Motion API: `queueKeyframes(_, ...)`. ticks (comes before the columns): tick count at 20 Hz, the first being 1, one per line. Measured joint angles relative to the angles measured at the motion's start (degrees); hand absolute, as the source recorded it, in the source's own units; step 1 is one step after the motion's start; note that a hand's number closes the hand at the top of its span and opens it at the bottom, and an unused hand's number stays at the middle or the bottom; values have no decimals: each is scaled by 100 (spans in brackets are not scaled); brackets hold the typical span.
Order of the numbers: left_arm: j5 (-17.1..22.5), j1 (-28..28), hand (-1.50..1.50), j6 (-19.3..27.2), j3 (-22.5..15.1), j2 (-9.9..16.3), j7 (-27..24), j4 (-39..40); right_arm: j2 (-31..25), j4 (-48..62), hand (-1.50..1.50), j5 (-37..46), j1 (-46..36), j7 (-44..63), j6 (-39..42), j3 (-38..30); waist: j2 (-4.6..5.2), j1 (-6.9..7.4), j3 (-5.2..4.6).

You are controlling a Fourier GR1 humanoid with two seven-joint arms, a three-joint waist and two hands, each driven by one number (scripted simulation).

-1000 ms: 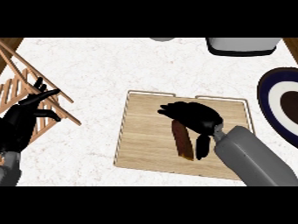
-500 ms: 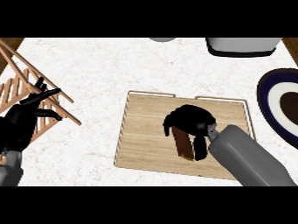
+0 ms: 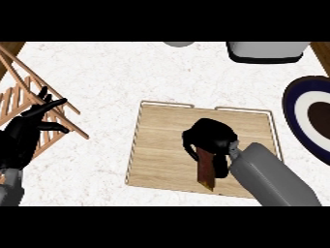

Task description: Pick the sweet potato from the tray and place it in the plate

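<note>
Here, at the far left, a slatted wooden rack [image 3: 17, 104] lies on the white counter [image 3: 110, 72], and above it the robot's left hand [image 3: 21, 133] rests open, fingers spread and raised, holding nothing. Toward the middle sits the pale wooden tray [image 3: 160, 145]. On it lies the sweet potato [image 3: 206, 169] — a dark reddish piece whose long axis runs near to far, its near tip pointing at the tray's near edge. The right hand [image 3: 210, 135] sits directly over the potato's far end, fingers curled down round it, so the grasp looks made or nearly made; the potato's near end seems to lie on the wood, not yet lifted. At the far right edge waits the plate [image 3: 299, 97], dark-rimmed with a white ring and a brown centre — close beside the tray, to the right hand's own side. The right arm is plainly the nearer one for the carry.
</note>
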Motion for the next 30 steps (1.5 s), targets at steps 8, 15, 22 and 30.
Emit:
queueKeyframes(8, 80, 413, 0, 20, 221, 74, -29, -338, 125, 262, 150, -232, -180, 1958, -1451, -2110, 80, -270, 39)
queueKeyframes(15, 37, 527, 0, -38, 126, 86, 49, -530, -141, 382, 150, 544, -973, 4113, -3448, -3555, 115, -238, 25)
queueKeyframes(22, -122, 505, 0, -33, -35, -43, 49, -541, -366, 612, 150, 1939, -1426, 6000, -4767, -4123, 108, -100, 35)
queueKeyframes(30, -155, 278, 0, -116, 114, -105, 73, -288, -457, 466, 150, 2220, -991, 6480, -5295, -4803, 67, -80, 54)
